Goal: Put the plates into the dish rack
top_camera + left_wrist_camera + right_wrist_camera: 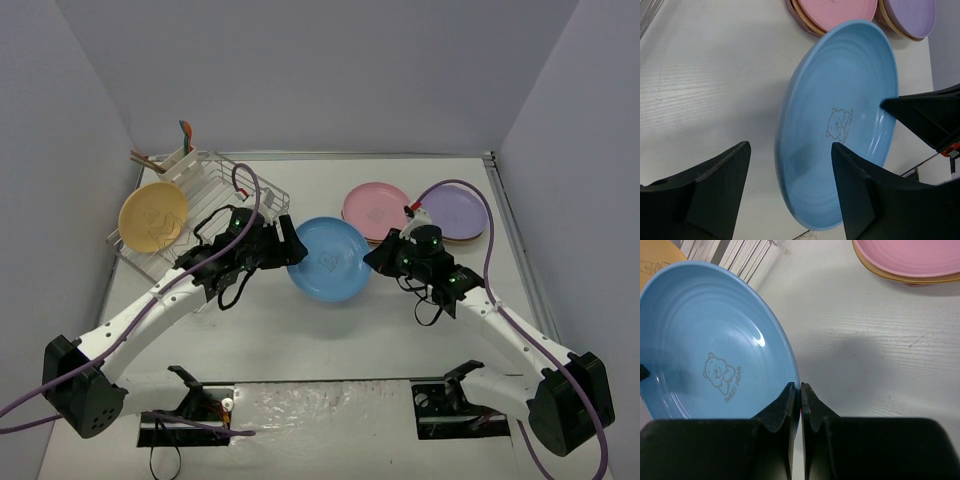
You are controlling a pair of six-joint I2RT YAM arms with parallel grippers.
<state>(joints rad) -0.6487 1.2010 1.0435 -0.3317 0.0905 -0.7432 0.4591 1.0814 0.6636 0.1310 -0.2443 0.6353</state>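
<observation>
Fingers of right gripper pinch the blue plate by its rim, holding it tilted mid-table. Left gripper is spread wide, straddling the opposite rim. Likely a handover, since dish rack sits on the left arm's side.

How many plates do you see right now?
4 clear: yellow plate in the dish rack, blue plate in the right gripper, pink plate and purple plate far right, each topping others partly hidden.

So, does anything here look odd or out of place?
Only the round blue plate: it's tilted off the white table, pinched by its rim in the right gripper, with the left gripper open around the opposite edge. Nothing's spilled or broken.
</observation>
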